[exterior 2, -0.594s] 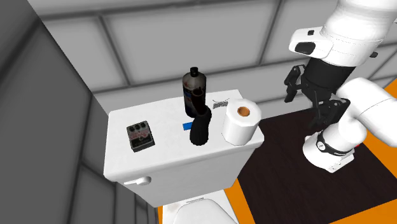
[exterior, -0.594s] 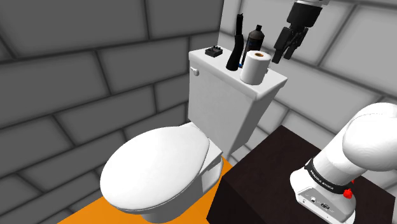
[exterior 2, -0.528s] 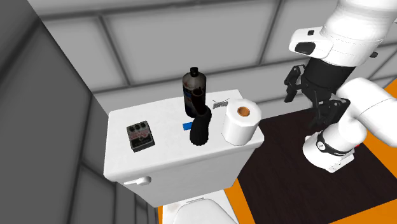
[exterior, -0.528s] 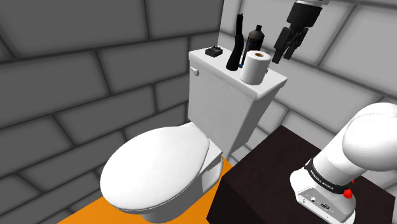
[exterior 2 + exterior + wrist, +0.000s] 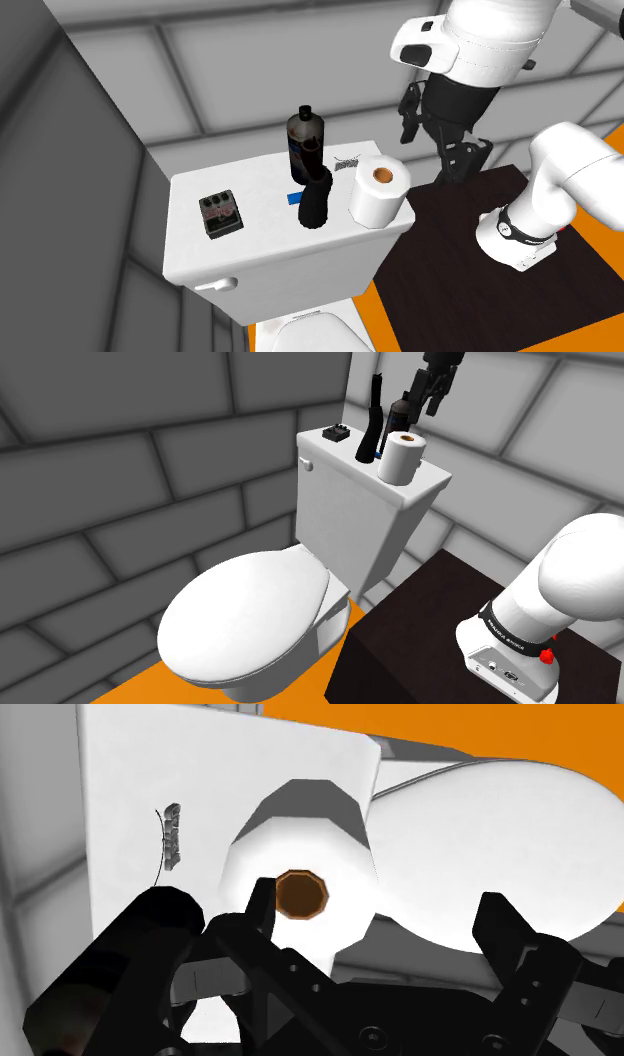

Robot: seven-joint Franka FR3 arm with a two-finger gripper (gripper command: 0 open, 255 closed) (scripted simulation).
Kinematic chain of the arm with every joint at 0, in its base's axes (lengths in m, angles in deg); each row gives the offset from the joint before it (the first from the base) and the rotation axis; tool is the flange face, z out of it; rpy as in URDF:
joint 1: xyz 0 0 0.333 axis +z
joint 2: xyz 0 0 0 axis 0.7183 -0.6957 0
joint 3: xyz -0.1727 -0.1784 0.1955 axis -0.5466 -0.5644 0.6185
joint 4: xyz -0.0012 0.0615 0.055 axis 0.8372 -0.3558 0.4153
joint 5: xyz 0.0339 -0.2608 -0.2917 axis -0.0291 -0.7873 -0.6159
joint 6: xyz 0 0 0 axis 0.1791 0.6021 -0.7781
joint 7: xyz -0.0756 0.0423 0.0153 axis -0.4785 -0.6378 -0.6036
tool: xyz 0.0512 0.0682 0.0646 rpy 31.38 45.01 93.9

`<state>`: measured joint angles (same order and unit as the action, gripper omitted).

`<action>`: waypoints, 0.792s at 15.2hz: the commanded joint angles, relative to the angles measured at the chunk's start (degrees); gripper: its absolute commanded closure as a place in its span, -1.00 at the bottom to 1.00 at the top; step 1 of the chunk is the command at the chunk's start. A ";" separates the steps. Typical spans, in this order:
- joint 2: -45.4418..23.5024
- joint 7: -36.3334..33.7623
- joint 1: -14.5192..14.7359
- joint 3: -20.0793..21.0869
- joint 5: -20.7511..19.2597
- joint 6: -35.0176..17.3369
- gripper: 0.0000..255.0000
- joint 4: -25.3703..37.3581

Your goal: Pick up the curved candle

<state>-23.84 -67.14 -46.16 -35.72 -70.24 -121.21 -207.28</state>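
On the tank [image 5: 255,190]: bottle [image 5: 303,138] just behind candle [image 5: 315,200], roll [image 5: 380,190] close beside, box [image 5: 220,214] well apart. Candle upright, top bent toward far wall. Gripper [image 5: 380,904] spread, up near roll.

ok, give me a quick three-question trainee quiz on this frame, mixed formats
1. True or false: the claw is open, and the curved black candle stands on the tank lid.
2. Which sits farthest from the toilet roll? A the candle, B dark bottle, C small black box
3. Fill in: the toilet's seat cover is ____ (open/closed).

Key: 1 true; 2 C; 3 closed.
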 commanded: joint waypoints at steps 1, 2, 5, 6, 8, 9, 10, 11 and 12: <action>-4.35 0.90 0.04 0.18 -1.39 1.02 -1.00 5.08; -6.66 1.38 0.04 0.25 -2.06 1.53 -1.00 7.79; -13.63 2.78 0.09 0.52 -4.09 3.45 -1.00 16.38; -15.99 3.26 0.11 0.63 -4.77 4.22 -1.00 19.43; -20.83 4.25 0.18 0.87 -6.15 5.99 -1.00 25.88; -23.33 4.76 0.23 0.99 -6.86 7.00 -1.00 29.31; -25.90 5.30 0.29 1.12 -7.57 8.10 -1.00 32.91; -28.55 5.87 0.37 1.24 -8.31 9.30 -1.00 36.70; -31.31 6.48 0.48 1.35 -9.06 10.62 -1.00 40.73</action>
<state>-51.91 -61.43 -45.74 -34.45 -78.51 -112.37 -171.56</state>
